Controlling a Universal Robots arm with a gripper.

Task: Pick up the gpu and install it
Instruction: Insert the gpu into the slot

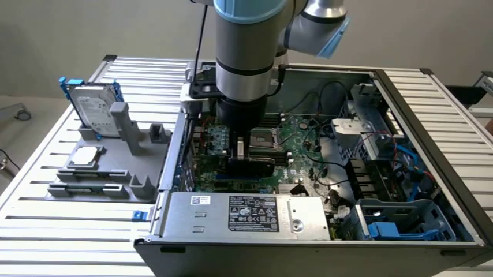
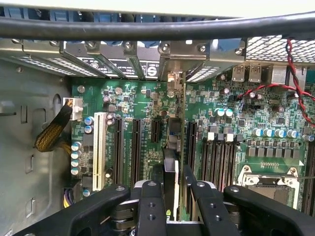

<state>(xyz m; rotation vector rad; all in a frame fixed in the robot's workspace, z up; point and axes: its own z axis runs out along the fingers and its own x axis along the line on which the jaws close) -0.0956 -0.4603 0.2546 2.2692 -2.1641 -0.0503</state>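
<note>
One gripper (image 2: 173, 199) opens around the gpu (image 2: 171, 157) on edge over the motherboard (image 2: 133, 98) inside the open case (image 1: 431, 115). The card's long axis runs along the expansion slots (image 2: 135, 147), with its silver bracket (image 2: 172, 78) toward the case's rear wall.

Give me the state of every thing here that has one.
gripper, jaws opening around the graphics card.
graphics card, upright on edge, down at the motherboard slots.
computer case, lying flat, side open.
hard drive, standing in the grey holder, untouched.
</note>
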